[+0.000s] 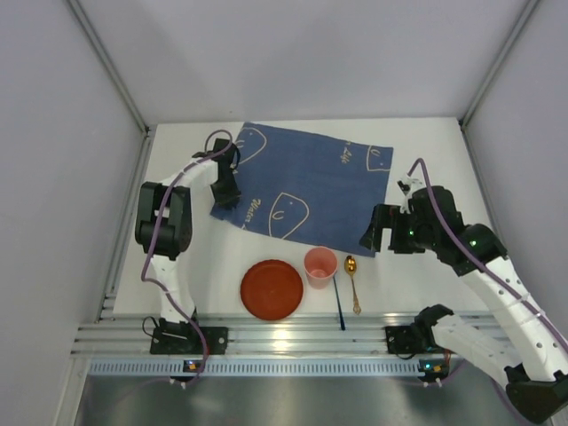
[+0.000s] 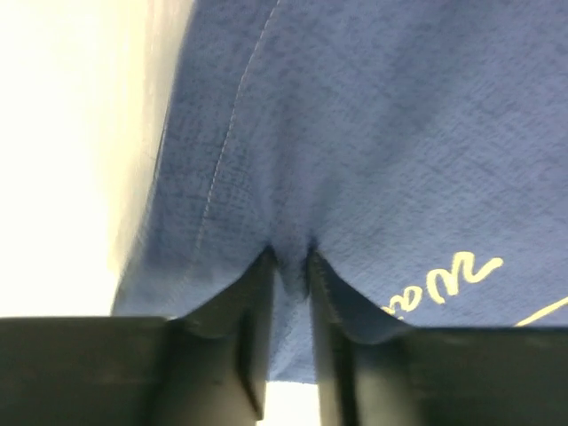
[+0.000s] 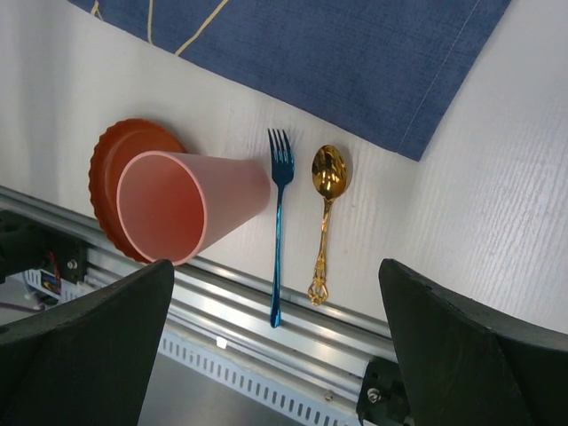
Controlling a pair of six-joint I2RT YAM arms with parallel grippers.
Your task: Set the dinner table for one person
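step: likely squaring blue cloth (image 1: pixel 306 191) as placemat | left end effector (image 2: pixel 288 257): clamped on cloth's near-left corner, fabric bunched between fingers | right end effector (image 3: pixel 275 265): wide apart, empty, above fork (image 3: pixel 279 222) and spoon (image 3: pixel 326 213) | worktop (image 1: pixel 426 151): white, under everything | next: release corner, then plate (image 1: pixel 272 288) onto cloth
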